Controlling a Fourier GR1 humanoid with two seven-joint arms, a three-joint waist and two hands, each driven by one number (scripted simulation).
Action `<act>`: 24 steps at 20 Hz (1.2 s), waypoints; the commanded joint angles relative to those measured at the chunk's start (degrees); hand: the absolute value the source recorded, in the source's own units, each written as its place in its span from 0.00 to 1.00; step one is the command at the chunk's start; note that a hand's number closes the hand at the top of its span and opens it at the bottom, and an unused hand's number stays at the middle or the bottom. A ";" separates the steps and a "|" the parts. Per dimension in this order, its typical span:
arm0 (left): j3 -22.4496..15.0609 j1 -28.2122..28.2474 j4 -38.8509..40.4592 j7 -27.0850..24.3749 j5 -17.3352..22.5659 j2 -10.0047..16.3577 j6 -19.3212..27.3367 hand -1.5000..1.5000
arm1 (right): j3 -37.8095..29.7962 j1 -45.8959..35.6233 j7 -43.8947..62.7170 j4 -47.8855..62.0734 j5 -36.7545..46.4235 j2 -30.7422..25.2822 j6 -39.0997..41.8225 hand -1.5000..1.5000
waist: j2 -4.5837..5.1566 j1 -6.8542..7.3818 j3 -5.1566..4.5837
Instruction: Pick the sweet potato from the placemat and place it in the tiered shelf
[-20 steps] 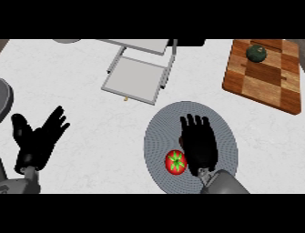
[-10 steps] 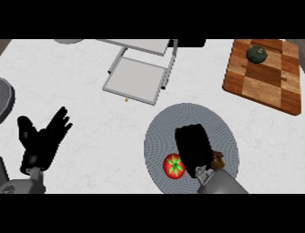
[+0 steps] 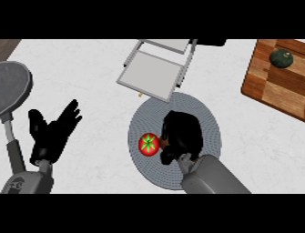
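Sweet potato (image 3: 162,145) lies on the placemat (image 3: 207,113) beside the tomato (image 3: 147,144) (only a brown sliver shows), my right hand (image 3: 181,132) curled round it. I judge the grasp is on; next I need a clean lift toward the tiered shelf (image 3: 151,75). Left hand (image 3: 53,130) rests open.

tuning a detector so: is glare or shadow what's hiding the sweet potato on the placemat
Head view: even light, no glare on the placemat. Head view: the black right hand, curled over the sweet potato, hides it; only a brownish sliver shows beside the tomato.
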 commanded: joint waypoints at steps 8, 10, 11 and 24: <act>-1.02 -1.47 2.52 3.42 -0.36 -0.39 -0.19 0.50 | 2.84 -27.96 22.91 -0.28 -1.22 1.12 -15.73 1.00 | -1.21 1.47 -0.52; -1.66 -1.39 2.06 3.51 -0.62 -1.08 0.09 0.50 | 1.91 -32.50 25.49 1.36 0.33 1.12 -16.25 1.00 | -1.36 1.10 -0.53; -0.80 -2.21 3.47 3.57 -0.62 -0.40 0.11 0.50 | 2.14 -35.27 27.02 0.78 0.43 1.12 -14.99 1.00 | -1.45 0.69 -0.63; 0.04 -1.55 3.37 3.41 -1.00 -0.76 1.41 0.50 | -11.05 -62.52 34.01 17.12 -1.19 1.11 -11.75 1.00 | -1.10 -1.23 -0.62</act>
